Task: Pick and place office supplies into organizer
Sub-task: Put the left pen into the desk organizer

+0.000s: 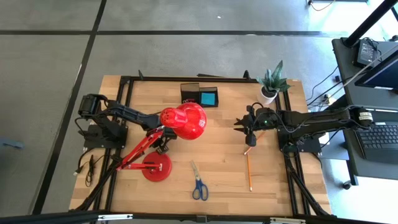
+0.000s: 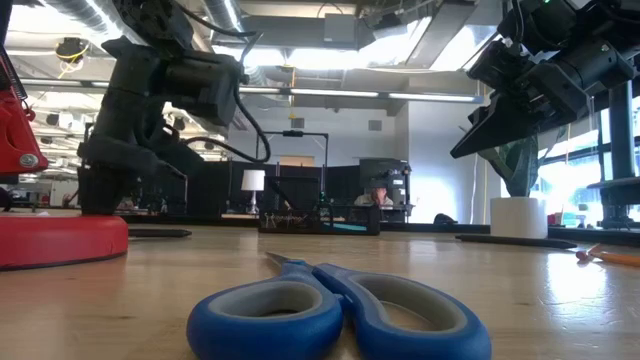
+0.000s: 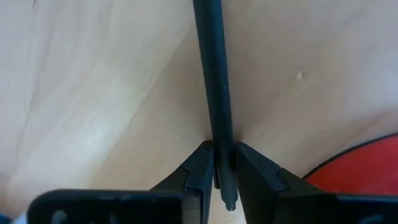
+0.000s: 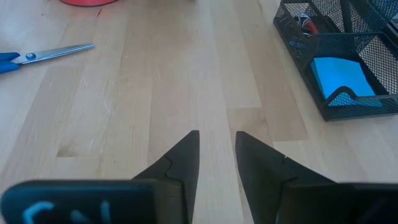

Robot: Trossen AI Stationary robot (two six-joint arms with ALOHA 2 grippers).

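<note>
- Blue-handled steel scissors [image 2: 335, 318] fill the foreground of the low view, flat on the pale wooden table [image 1: 217, 134], blades pointing away towards the far edge; from above they sit at about 6 o'clock on the table, untouched.
- Left gripper [image 3: 217, 177] has the action: its two dark fingers are closing on a slim black pen [image 3: 214, 93], close to one end, so most of the shaft juts out ahead over the bare wood.
- From above, that gripper is tucked under the red desk lamp with its round head [image 1: 185, 121], at roughly 9 o'clock from the table's centre, the round red lamp base [image 1: 156, 167] just beside it.
- Target is the black wire-mesh organizer box [image 1: 199, 95] at 12 o'clock by the far edge, a blue block [image 4: 339, 78] already in one compartment.
- My read: the pen is being caught and the grasp is the step in hand. An end grip lets it swing, so lift slowly, clear the lamp head, then tip the pen upright before lowering it into a tall compartment.
- Right gripper [image 4: 216, 155] hovers above the table at about 3 o'clock with its fingers slightly apart and nothing between them.
- Thin wooden pencil [image 1: 249, 171] lies at about 5 o'clock, a second short one [image 1: 247, 150] just by the right gripper; a potted green plant [image 1: 270, 83] stands at 2 o'clock.
</note>
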